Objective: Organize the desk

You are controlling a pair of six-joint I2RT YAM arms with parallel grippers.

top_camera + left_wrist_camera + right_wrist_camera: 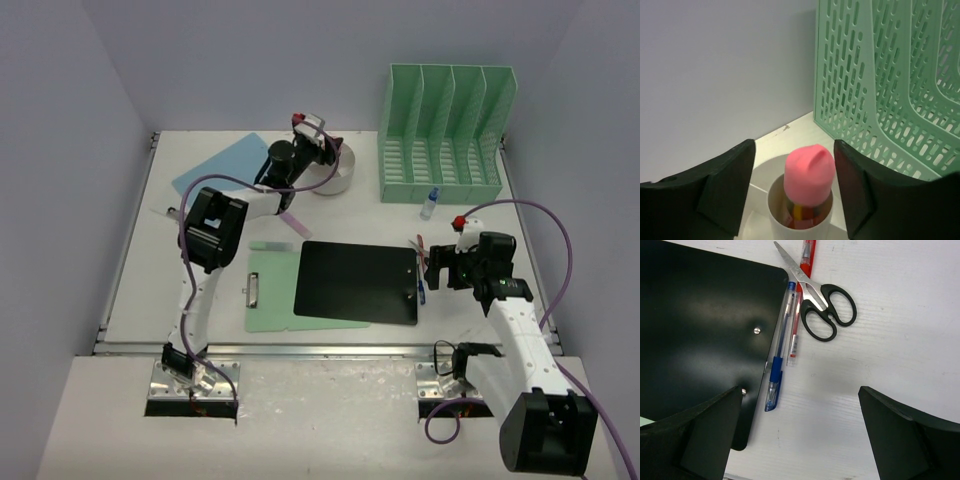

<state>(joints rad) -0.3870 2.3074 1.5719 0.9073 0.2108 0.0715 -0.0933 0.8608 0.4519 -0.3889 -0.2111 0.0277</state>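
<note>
The desk (160, 270) is an off-white tabletop between lavender walls. At the back my left gripper (318, 135) hangs over a white round pen holder (338, 180). In the left wrist view a pink-capped stick (809, 172) stands upright in a cup of the holder (765, 162), between the open fingers of my left gripper (794, 146). There is a gap on its left side, and its right side is close to the other finger. My right gripper (437, 268) (799, 405) is wide open and empty above bare desk, just right of a black clipboard (358, 282) (700, 315).
A blue pen (777, 357), a red pen (799, 305) and black-handled scissors (825, 305) lie by the clipboard's right edge. A green clipboard (280, 300) sits under the black one. A mint file rack (447, 130), a small bottle (430, 203) and a blue sheet (222, 165) stand further back.
</note>
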